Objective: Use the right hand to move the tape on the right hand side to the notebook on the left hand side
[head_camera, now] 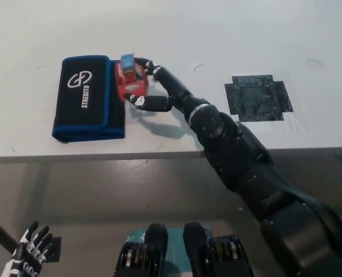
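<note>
Tape [130, 82] — long axis running away from the robot — clamped in right robot hand [150, 86] over notebook [89, 98] edge.

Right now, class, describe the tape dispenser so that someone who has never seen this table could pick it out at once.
Start at the white table and find the black notebook with blue edging at its left. At that notebook's right edge, the black right hand holds a small red tape dispenser. It is the only red thing here, with a blue piece on top.
</note>
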